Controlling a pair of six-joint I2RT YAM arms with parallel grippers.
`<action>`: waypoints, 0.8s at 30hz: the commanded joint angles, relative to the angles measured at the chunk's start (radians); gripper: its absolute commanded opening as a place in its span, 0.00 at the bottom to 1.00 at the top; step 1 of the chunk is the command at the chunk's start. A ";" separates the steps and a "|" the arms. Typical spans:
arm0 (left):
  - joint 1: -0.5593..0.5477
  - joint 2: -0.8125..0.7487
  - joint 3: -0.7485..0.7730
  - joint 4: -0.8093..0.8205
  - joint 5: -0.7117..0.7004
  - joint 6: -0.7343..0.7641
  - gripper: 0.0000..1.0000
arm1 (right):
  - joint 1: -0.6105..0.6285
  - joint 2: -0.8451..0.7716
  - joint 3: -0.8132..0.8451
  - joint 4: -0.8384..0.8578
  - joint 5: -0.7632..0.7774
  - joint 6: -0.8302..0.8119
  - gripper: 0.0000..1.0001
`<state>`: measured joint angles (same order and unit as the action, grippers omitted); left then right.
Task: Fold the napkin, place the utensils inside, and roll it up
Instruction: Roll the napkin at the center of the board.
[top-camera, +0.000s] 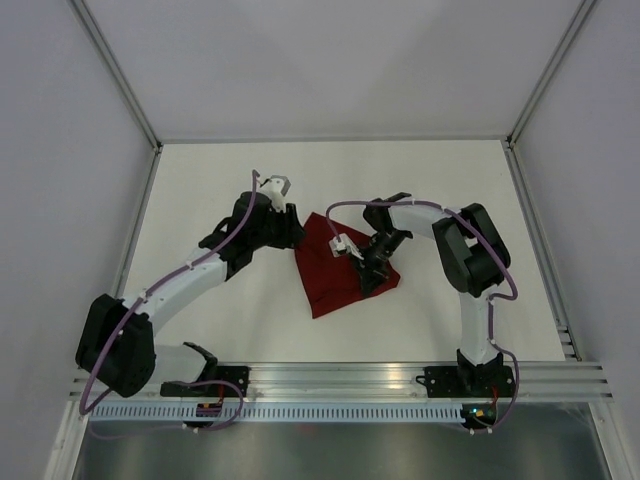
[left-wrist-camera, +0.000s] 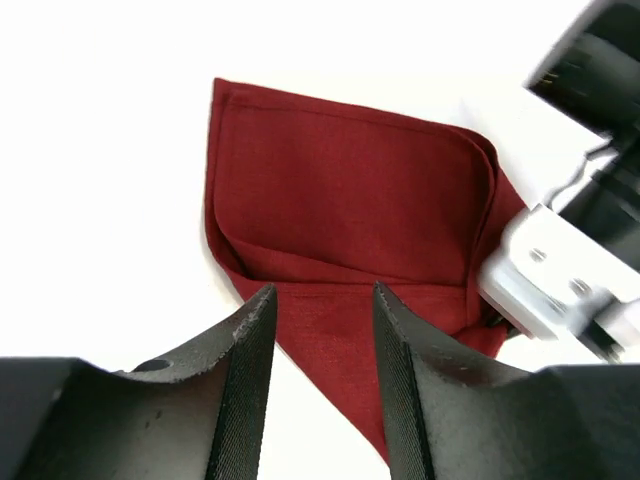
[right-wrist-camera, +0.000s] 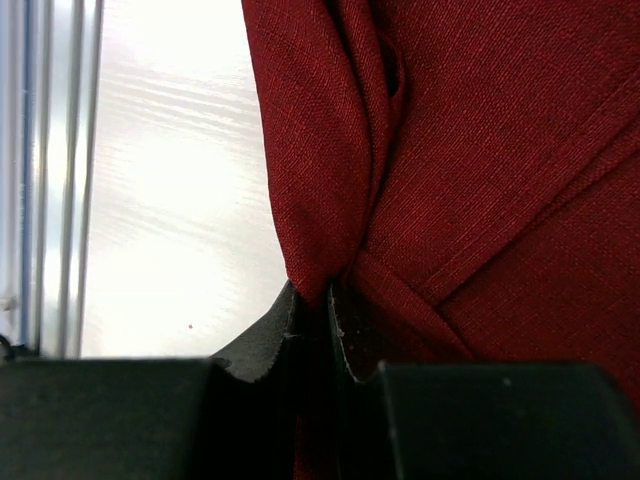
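Here, the right gripper (right-wrist-camera: 316, 312) pinches a bunched edge of the napkin (top-camera: 335, 280), apparently to fold it; the left gripper (left-wrist-camera: 322, 330) hovers alongside, jaws spread, empty.

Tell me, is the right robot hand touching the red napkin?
Touching. The right wrist view shows the right gripper pinching a bunched fold of the napkin between its fingertips, with no gap.

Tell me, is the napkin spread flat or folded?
Folded. The napkin shows one layer lying over another, with doubled edges, and the right pincer pinches a bunched pleat.
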<state>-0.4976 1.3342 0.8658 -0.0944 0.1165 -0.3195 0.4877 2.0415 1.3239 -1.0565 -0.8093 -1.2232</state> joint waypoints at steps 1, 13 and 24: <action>-0.083 -0.061 -0.053 0.088 -0.148 0.098 0.48 | -0.035 0.118 0.087 -0.172 0.003 -0.111 0.10; -0.493 0.012 -0.065 0.163 -0.302 0.316 0.53 | -0.054 0.215 0.195 -0.260 -0.013 -0.072 0.10; -0.625 0.298 0.021 0.215 -0.247 0.385 0.54 | -0.058 0.246 0.232 -0.280 -0.014 -0.055 0.10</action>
<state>-1.1164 1.6009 0.8387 0.0410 -0.1497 0.0128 0.4355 2.2574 1.5417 -1.3659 -0.8509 -1.2449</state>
